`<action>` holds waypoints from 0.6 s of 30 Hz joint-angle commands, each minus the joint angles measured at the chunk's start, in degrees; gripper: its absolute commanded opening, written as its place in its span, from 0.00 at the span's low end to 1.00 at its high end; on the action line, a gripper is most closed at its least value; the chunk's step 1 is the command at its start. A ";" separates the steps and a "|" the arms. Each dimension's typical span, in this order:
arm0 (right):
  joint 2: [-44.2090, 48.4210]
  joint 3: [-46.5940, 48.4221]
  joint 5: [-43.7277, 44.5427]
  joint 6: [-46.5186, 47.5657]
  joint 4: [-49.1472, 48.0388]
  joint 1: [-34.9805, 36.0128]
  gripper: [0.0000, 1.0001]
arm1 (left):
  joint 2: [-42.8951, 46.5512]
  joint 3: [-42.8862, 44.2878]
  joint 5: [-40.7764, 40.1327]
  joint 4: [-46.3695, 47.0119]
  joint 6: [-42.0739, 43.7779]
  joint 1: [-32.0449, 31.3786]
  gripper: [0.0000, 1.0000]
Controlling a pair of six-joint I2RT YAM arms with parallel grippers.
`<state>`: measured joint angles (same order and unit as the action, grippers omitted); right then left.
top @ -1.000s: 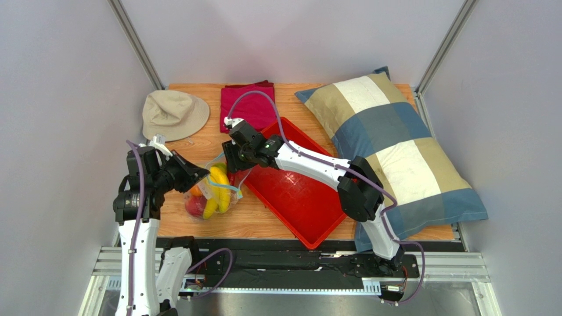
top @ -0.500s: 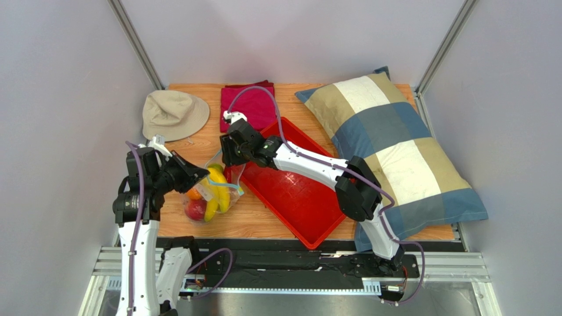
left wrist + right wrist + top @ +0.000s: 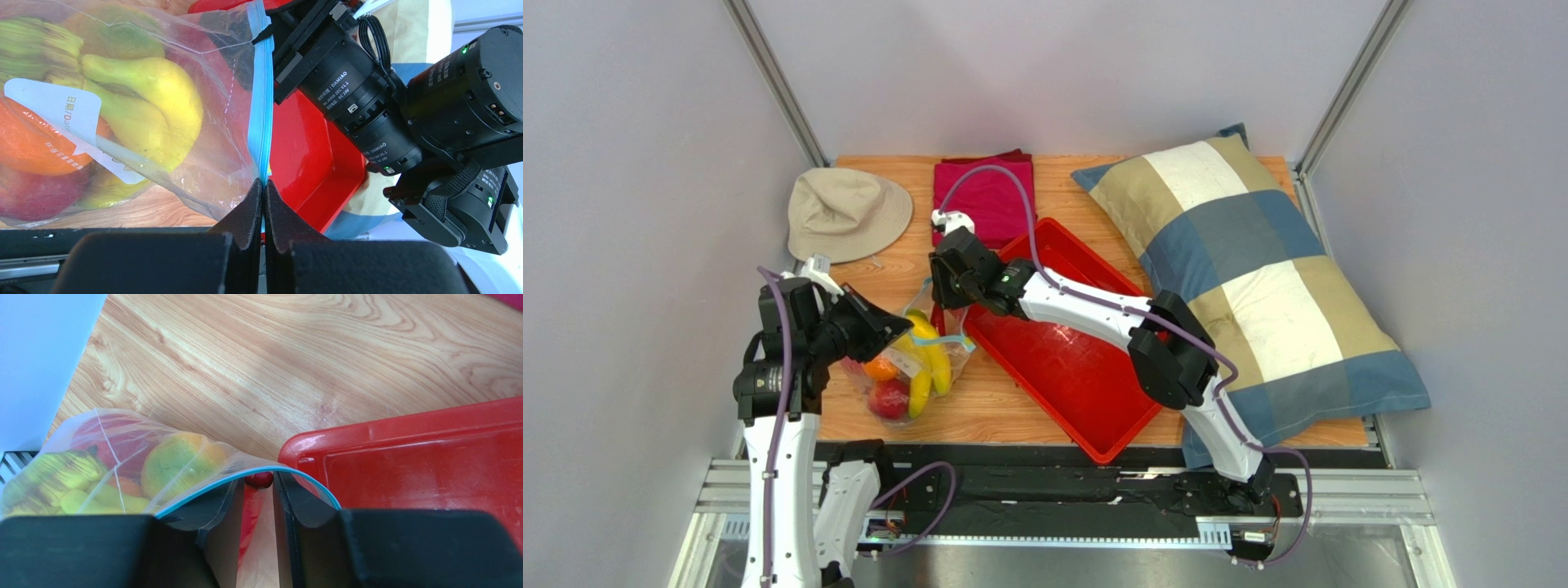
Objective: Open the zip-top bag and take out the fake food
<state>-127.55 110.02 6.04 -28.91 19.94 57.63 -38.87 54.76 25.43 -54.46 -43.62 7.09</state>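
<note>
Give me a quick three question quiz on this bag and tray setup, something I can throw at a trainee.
1. True or false: the left tool is shut on the blue strip of the zip-top bag.
2. Pick one. The fake food is: A, all inside the bag; B, partly tipped out; C, all out on the table.
3. Fill in: in the overhead view, to the right of the red tray lies a checked ___.
Key: 1 true. 2 A. 3 pillow.
</note>
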 commanded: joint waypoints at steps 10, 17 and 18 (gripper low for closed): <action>7.81 0.64 -1.55 5.35 -3.69 0.29 0.00 | 2.13 1.13 -5.20 -2.84 -2.44 -0.24 0.00; 20.47 -6.65 -4.46 6.67 -2.89 1.35 0.00 | 1.43 0.26 -10.49 -2.76 -4.20 -0.24 0.00; 21.37 -6.92 -3.68 7.19 -2.46 1.35 0.00 | 1.17 0.26 -10.58 -2.41 -3.85 -0.32 0.00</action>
<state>-116.55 104.36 2.94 -24.03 19.90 58.06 -37.36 54.76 18.28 -57.12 -46.30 7.09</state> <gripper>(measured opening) 0.043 0.003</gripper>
